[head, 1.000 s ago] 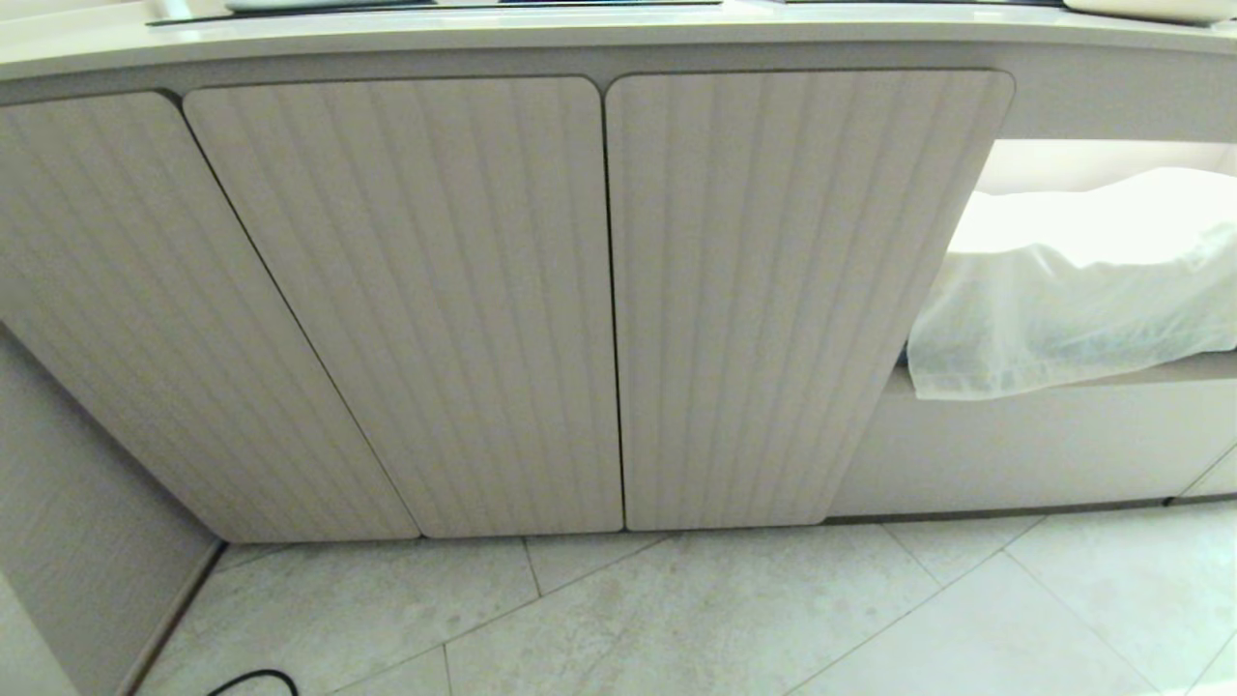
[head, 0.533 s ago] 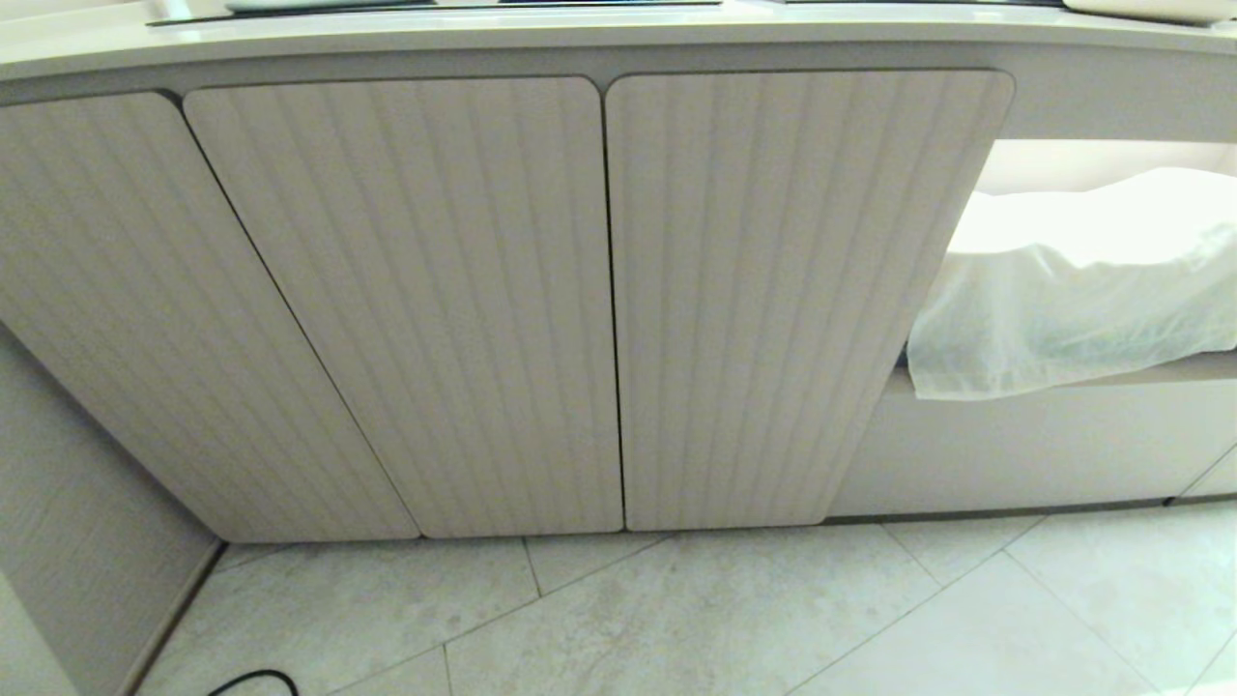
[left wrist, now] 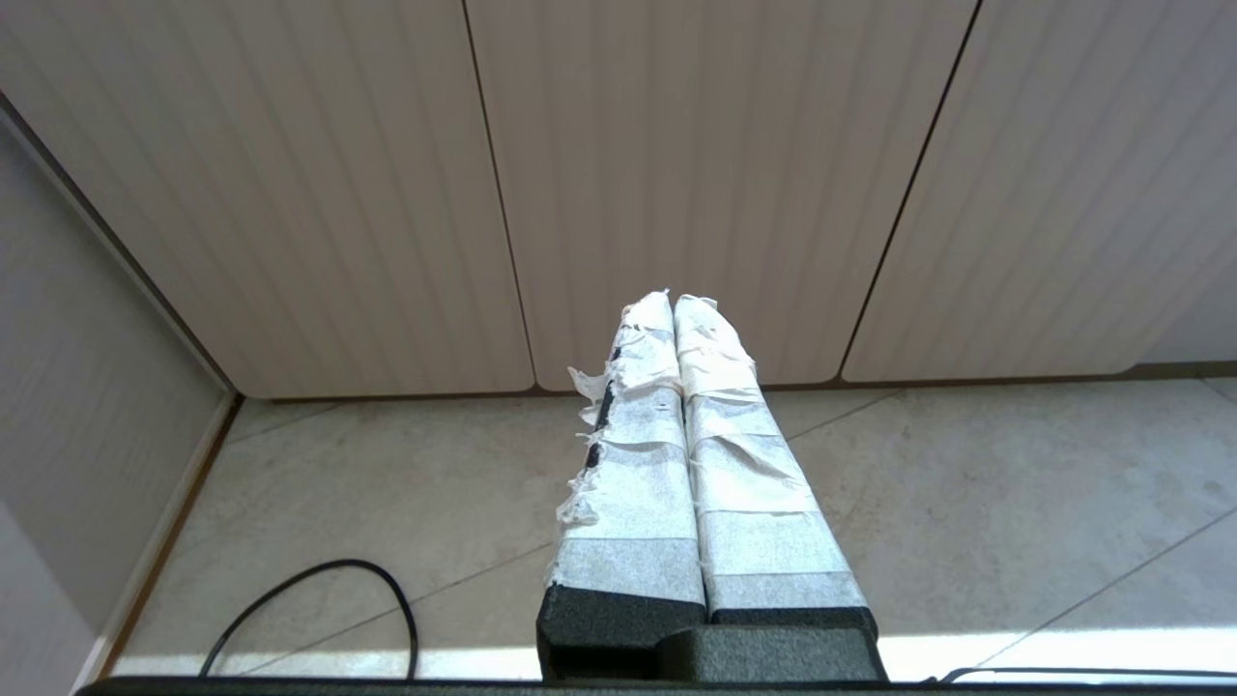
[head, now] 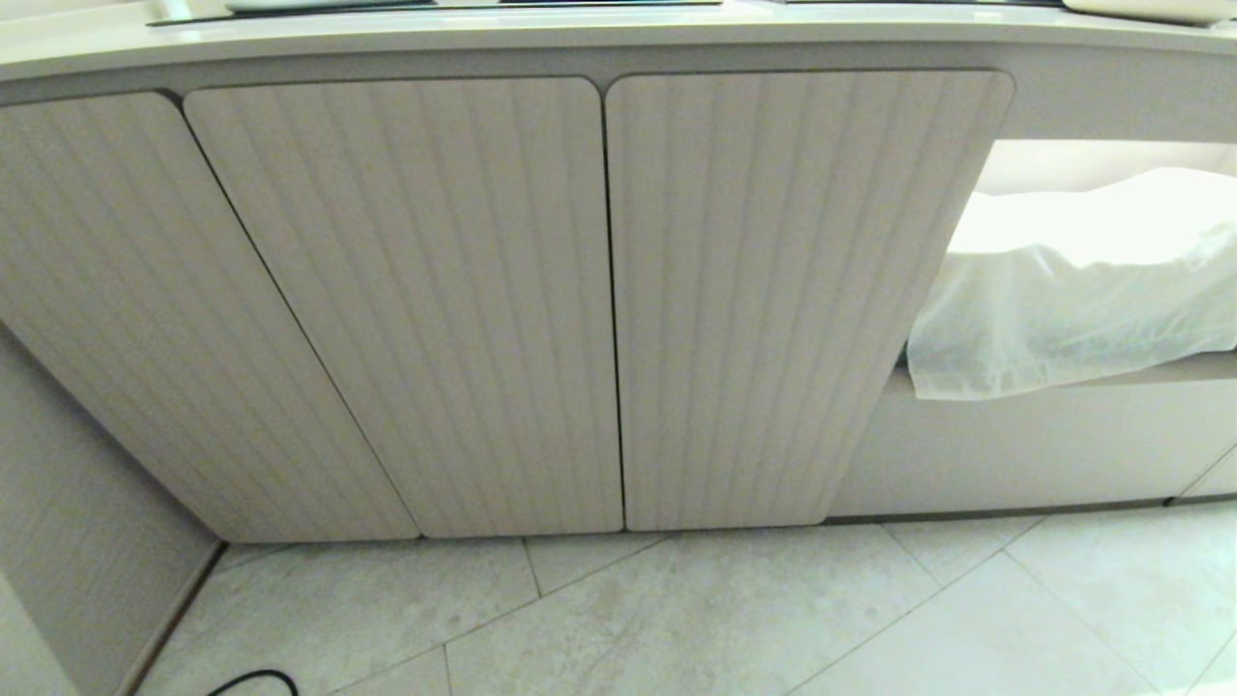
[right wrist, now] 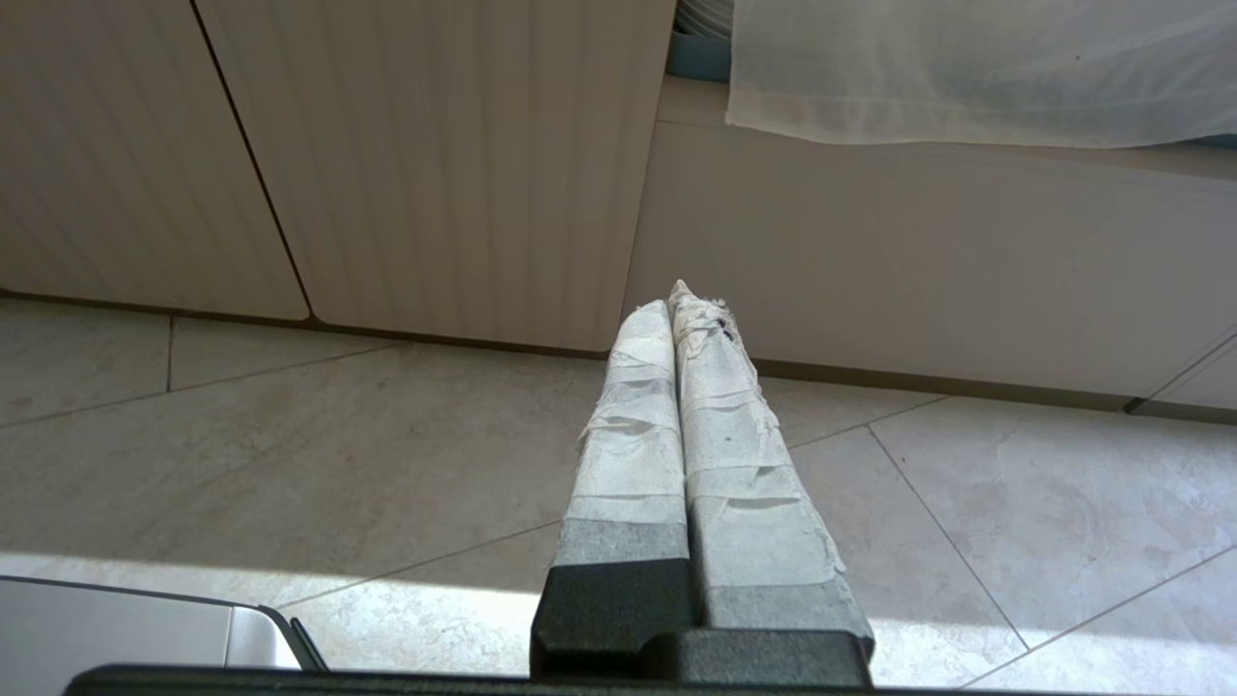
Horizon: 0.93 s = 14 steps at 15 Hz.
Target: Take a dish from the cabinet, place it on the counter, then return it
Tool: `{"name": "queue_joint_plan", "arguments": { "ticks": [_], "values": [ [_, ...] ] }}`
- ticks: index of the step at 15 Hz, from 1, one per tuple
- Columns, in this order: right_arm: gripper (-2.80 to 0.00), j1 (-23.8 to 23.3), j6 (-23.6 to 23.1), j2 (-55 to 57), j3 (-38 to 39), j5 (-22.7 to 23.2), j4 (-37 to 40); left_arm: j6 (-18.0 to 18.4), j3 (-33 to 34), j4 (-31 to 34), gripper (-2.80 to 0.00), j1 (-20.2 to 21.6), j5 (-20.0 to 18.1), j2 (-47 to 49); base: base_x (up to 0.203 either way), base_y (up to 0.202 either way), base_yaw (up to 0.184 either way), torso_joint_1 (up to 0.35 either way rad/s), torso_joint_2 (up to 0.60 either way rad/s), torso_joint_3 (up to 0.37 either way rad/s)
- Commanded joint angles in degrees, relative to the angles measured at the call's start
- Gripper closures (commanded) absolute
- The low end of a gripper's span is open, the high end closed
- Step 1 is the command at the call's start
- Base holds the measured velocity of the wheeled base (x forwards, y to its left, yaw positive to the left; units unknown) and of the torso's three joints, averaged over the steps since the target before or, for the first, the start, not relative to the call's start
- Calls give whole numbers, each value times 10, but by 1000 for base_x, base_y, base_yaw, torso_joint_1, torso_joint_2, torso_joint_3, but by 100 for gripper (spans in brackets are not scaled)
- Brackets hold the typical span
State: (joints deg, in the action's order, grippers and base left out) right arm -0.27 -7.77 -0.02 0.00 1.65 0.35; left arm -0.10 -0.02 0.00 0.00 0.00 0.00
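Observation:
The cabinet (head: 416,290) fills the head view, its ribbed beige doors all closed. Above it runs the edge of the cream counter (head: 580,39). The dish is out of view. Neither arm shows in the head view. In the left wrist view my left gripper (left wrist: 674,300) hangs low over the floor tiles, pointing at the cabinet doors (left wrist: 676,145), its taped fingers pressed together and holding nothing. My right gripper (right wrist: 674,295) is likewise shut and empty, facing the rightmost door (right wrist: 435,164).
Right of the doors, a white gauzy cloth (head: 1073,300) drapes over an open lit shelf. Stacked plates (right wrist: 701,14) peek out beside that cloth. A black cable (left wrist: 319,590) lies on the tiles at the left, near a side wall panel (head: 58,541).

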Motion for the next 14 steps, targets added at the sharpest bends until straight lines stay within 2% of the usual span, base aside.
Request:
{"name": "queue_joint_plan", "arguments": {
  "ticks": [1,14],
  "values": [
    [0,0,-1,0,0,0,-1,0,0,0,0,0,0,0,0,0,0,0,0,0],
    [0,0,-1,0,-1,1,0,0,0,0,0,0,0,0,0,0,0,0,0,0]
  ]
}}
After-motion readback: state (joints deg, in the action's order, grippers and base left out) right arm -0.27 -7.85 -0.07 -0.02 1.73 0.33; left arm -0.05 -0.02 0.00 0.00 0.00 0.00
